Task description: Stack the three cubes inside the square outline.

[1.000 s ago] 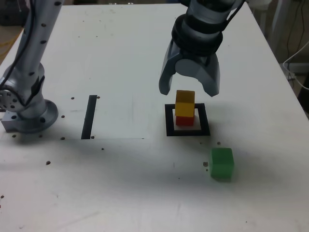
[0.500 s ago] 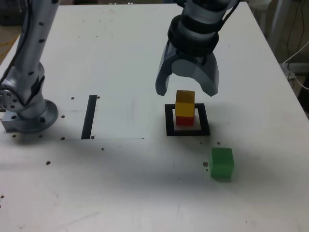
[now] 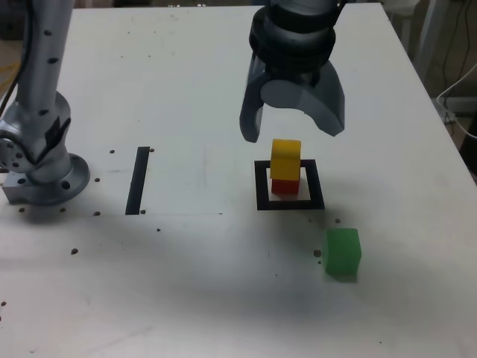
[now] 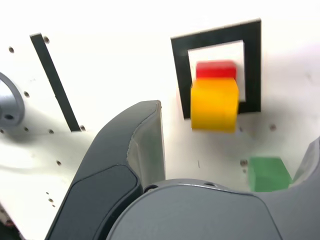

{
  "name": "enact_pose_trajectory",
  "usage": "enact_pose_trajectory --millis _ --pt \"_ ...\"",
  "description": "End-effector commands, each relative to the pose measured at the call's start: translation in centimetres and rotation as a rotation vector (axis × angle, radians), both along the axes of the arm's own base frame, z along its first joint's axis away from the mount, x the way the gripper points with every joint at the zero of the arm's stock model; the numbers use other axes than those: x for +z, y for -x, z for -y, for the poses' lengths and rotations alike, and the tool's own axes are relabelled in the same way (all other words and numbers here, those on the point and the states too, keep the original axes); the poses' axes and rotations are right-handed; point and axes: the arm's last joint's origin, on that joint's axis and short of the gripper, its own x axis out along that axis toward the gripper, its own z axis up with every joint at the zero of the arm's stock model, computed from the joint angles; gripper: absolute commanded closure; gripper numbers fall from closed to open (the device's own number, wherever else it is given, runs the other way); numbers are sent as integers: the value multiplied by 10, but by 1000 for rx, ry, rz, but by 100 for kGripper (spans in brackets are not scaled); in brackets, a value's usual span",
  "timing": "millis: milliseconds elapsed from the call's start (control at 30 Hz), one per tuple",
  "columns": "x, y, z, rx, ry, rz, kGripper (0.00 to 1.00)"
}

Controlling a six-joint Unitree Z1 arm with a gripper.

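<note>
A yellow cube [image 3: 285, 158] [image 4: 214, 104] rests on a red cube [image 3: 283, 186] [image 4: 215, 70] inside the black square outline [image 3: 290, 203] [image 4: 179, 75]. The green cube [image 3: 343, 252] [image 4: 268, 173] lies alone on the table, nearer the camera and to the exterior view's right of the outline. My gripper [image 3: 293, 133] hangs open just above the stack, its two grey fingers [image 3: 253, 113] spread wide and holding nothing. It touches no cube.
A straight black strip [image 3: 138, 180] [image 4: 54, 82] lies on the table to the exterior view's left of the outline. The arm's grey base [image 3: 41, 168] stands at the left edge. Small screw holes dot the white table [image 3: 186, 283].
The gripper has risen away from the yellow-on-red stack and now hangs higher above it. The cubes have stayed where they were.
</note>
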Motion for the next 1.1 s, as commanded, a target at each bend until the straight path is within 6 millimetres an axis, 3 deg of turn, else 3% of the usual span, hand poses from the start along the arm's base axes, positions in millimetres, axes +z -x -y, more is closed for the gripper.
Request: enact_pose_trajectory --millis 0,367,700,1067 --pt "6 2 9 13 -8 12 1" --pt "8 1 59 81 8 80 0" --pt "-25 -18 89 120 28 60 0" --pt "-50 -39 107 83 17 96 1"
